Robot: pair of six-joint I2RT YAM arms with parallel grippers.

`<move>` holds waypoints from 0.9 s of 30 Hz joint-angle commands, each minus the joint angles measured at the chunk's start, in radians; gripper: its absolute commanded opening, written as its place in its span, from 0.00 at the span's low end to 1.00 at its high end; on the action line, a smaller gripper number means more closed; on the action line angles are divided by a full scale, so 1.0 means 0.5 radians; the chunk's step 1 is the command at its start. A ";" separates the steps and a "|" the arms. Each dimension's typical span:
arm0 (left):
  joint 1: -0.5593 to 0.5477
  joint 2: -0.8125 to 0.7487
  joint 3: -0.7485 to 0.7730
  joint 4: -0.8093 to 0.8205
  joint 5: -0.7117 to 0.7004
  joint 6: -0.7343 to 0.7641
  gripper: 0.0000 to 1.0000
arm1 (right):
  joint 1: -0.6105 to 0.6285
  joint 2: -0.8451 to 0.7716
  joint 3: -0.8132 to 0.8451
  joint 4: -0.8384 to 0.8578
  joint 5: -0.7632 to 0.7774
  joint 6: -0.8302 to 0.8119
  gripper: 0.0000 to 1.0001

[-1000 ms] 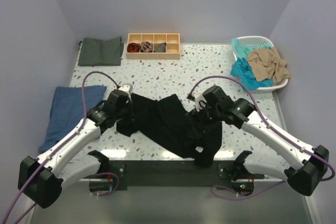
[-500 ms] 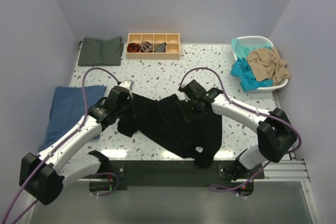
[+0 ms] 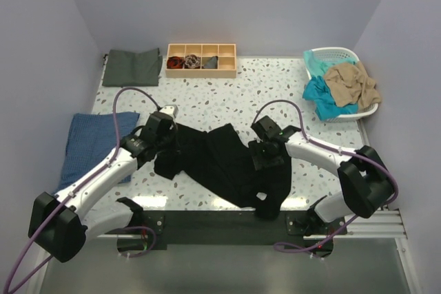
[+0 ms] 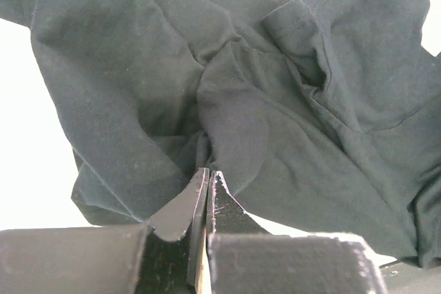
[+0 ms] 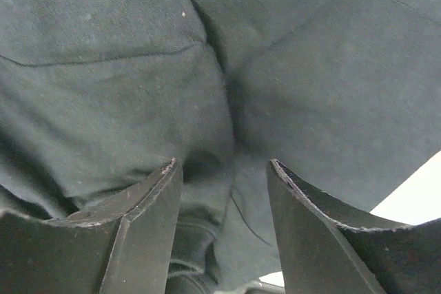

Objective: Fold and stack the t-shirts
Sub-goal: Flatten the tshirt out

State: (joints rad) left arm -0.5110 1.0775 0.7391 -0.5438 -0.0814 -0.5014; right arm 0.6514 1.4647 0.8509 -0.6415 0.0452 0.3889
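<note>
A large black t-shirt (image 3: 227, 166) lies crumpled across the middle of the table. My left gripper (image 3: 171, 135) is at its left edge, and the left wrist view shows this gripper (image 4: 208, 174) shut on a puckered fold of the black t-shirt (image 4: 138, 67). My right gripper (image 3: 262, 153) presses down on the shirt's right half. In the right wrist view it (image 5: 222, 163) is open, its fingers astride a raised wrinkle of black cloth (image 5: 103, 101). A dark grey-green t-shirt (image 3: 131, 67) lies folded at the back left. Teal (image 3: 320, 94) and tan (image 3: 353, 80) t-shirts are heaped in a basket.
The white laundry basket (image 3: 335, 52) stands at the back right. A wooden divided tray (image 3: 200, 70) with small bundled cloth pieces sits at the back centre. A blue folded cloth (image 3: 89, 146) lies at the left edge, beside my left arm.
My right gripper swung over the shirt and came down onto its right half, its jaws narrowing. The left gripper stayed shut on the shirt's left edge and barely moved.
</note>
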 commanded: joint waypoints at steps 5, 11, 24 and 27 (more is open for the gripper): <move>0.010 0.045 0.056 0.094 -0.009 0.061 0.00 | -0.103 -0.018 -0.079 0.393 -0.332 -0.005 0.56; 0.010 0.048 0.047 0.081 -0.027 0.055 0.00 | -0.137 0.080 -0.116 0.470 -0.471 -0.035 0.53; 0.010 0.002 0.163 -0.044 -0.190 0.082 0.00 | -0.140 -0.367 0.034 0.317 -0.502 -0.133 0.00; 0.010 -0.041 0.310 -0.170 -0.346 0.122 0.00 | -0.140 -0.652 0.227 0.121 -0.352 -0.192 0.00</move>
State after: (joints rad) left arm -0.5110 1.0992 0.7734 -0.5800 -0.1467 -0.4789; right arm 0.5823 1.3163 0.8162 -0.4900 -0.1928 0.3439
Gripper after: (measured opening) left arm 0.018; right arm 0.023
